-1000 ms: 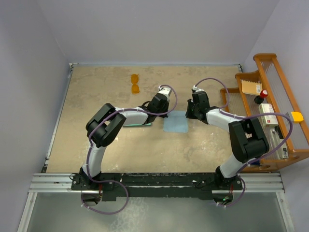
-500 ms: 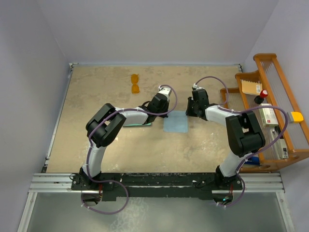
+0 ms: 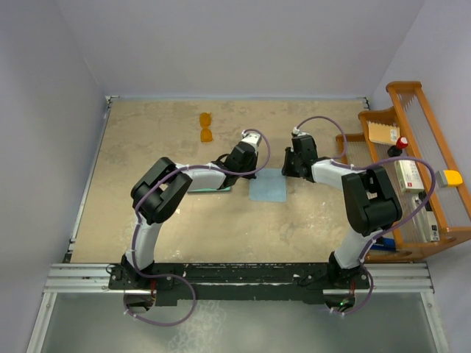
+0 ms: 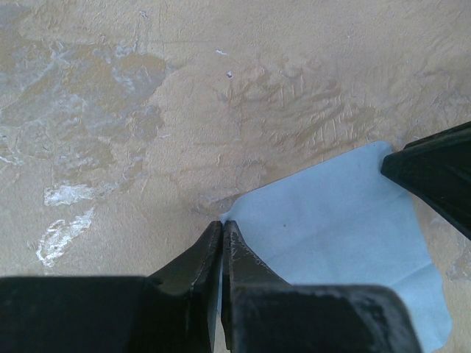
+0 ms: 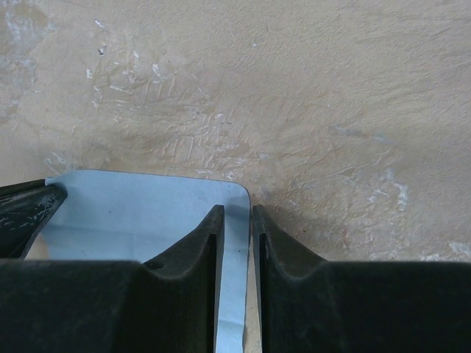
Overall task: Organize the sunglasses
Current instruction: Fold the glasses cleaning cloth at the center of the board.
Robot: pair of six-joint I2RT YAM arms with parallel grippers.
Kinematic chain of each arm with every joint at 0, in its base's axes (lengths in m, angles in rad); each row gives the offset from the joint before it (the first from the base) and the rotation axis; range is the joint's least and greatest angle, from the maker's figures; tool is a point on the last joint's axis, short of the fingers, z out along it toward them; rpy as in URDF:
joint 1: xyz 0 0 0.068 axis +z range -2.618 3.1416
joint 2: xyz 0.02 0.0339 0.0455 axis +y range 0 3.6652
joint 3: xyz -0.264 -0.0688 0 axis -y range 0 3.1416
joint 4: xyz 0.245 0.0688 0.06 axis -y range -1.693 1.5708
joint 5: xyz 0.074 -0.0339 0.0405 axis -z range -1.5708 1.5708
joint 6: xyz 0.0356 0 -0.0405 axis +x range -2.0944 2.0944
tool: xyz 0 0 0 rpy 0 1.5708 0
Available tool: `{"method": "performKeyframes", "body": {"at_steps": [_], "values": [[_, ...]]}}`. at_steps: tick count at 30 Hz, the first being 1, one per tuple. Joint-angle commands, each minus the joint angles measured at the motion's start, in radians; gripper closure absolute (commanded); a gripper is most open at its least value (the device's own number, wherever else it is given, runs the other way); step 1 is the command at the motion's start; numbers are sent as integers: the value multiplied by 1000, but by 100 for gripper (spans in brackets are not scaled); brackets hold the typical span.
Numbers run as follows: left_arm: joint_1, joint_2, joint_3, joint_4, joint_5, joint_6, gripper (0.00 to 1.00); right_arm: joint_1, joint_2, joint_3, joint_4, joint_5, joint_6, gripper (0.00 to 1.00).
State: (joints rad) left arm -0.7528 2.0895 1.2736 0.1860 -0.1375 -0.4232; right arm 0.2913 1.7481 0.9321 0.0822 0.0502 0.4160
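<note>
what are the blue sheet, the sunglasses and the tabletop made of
The blue sheet looks like thin soft cloth, matte with faint creases, probably a lens wipe. The sunglasses have translucent orange lenses, likely plastic; they are too small to tell more. The tabletop is rough, matte and sandy with whitish scuffs; its material is unclear.

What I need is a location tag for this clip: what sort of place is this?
Most likely a robotics lab test cell, not a home: two robot arms bolted to a metal rail, plain walls boxing in the tabletop, and a wooden rack alongside.
</note>
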Motion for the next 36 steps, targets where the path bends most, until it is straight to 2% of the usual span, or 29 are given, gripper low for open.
{"method": "performKeyframes", "body": {"at_steps": [1,13,22,25,36], "values": [[6,-7,3,-19,7,5,100,-4,20,37,14,-35,9,75],[6,-8,3,-20,8,3,100,-4,28,41,13,-61,9,79],[6,-7,7,-22,9,4,100,-4,28,39,11,-59,8,91],[6,-5,7,-23,10,3,100,-4,27,37,12,-59,7,100],[4,-33,-10,-25,-10,6,100,-4,-27,12,44,-32,-22,100]]}}
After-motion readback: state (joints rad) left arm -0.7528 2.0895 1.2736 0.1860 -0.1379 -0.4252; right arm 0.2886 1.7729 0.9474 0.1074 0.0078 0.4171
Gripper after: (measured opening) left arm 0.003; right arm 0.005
